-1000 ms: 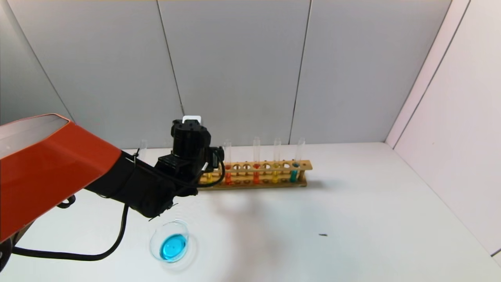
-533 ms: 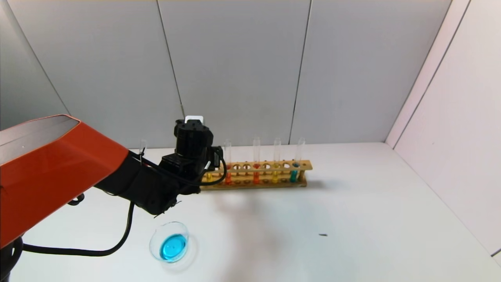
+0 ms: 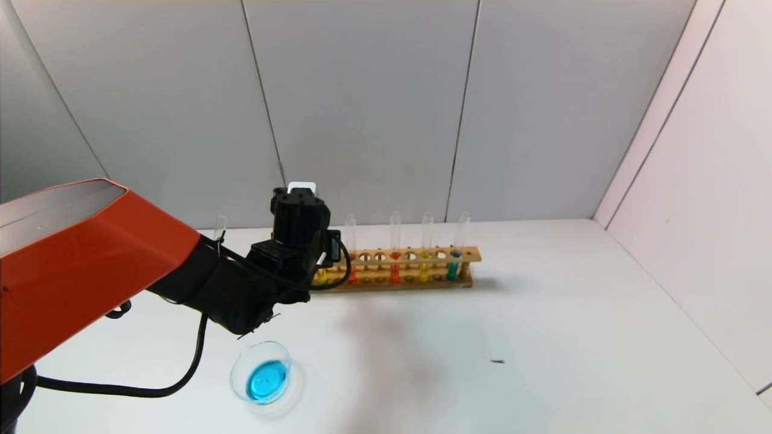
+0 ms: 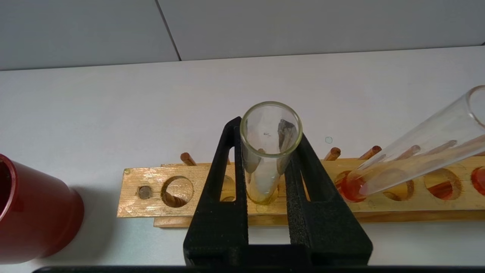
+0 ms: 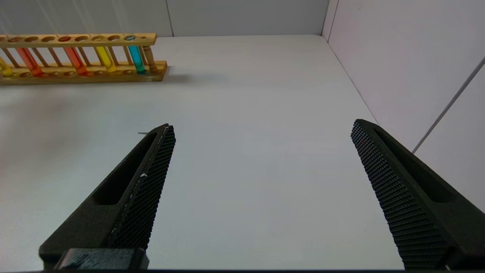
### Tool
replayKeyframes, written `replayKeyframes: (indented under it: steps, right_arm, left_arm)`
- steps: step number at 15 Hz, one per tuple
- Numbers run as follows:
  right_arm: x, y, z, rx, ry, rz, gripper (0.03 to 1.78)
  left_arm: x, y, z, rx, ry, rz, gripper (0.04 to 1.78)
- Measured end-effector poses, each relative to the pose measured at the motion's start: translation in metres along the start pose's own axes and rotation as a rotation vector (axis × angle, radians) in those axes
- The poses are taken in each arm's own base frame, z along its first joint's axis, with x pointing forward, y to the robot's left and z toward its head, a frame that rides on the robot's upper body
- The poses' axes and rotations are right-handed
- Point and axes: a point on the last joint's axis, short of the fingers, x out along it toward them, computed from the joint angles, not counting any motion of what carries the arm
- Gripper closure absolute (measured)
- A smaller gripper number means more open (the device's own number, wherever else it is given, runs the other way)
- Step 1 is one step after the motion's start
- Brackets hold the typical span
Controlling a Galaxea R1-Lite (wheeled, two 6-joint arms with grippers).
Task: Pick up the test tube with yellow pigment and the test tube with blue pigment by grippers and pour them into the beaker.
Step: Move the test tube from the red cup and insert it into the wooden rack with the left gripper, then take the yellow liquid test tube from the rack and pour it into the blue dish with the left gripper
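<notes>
My left gripper [image 4: 267, 131] is at the left end of the wooden rack [image 4: 151, 197], its fingers pressed on both sides of the test tube with yellow pigment [image 4: 265, 170]. That tube stands upright in a rack hole, and its yellow bottom shows in the head view [image 3: 321, 276]. A second yellow tube [image 3: 424, 265] and the blue-tinted tube [image 3: 453, 265] stand near the rack's right end. The beaker [image 3: 261, 378] sits in front of the left arm and holds blue liquid. My right gripper [image 5: 262, 125] is open and empty over bare table, out of the head view.
A dark red cup [image 4: 34, 220] stands just left of the rack. Two orange-red tubes [image 3: 351, 268] [image 3: 395, 265] stand mid-rack. The rim of a clear tube [image 3: 220, 226] shows behind the left arm. Walls close the back and right sides.
My left arm has shifted slightly right and down toward the rack's left end. The beaker and the other tubes have not moved.
</notes>
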Motion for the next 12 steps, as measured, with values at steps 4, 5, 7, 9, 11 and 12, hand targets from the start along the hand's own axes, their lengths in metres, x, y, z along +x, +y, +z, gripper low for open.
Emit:
replayKeyframes:
  steps: [4,5,7,9,11,12]
  right_arm:
    - [0.000,0.000,0.000,0.000,0.000,0.000,0.11]
    - [0.000,0.000,0.000,0.000,0.000,0.000,0.11]
    - [0.000,0.000,0.000,0.000,0.000,0.000,0.11]
    - [0.000,0.000,0.000,0.000,0.001,0.000,0.11]
    - [0.000,0.000,0.000,0.000,0.001,0.000,0.11]
    - [0.000,0.000,0.000,0.000,0.001,0.000,0.11]
  left_arm:
    - [-0.002,0.002,0.001,0.005,-0.001,-0.001,1.50]
    - [-0.003,0.002,0.003,0.006,-0.002,-0.001,1.50]
    - [-0.005,0.003,0.006,0.011,-0.005,0.000,1.50]
    - [-0.007,0.003,0.011,0.022,-0.016,-0.002,1.50]
    - [-0.010,0.004,0.015,0.031,-0.009,-0.001,1.50]
    - [-0.012,0.005,0.017,0.031,-0.008,-0.001,1.50]
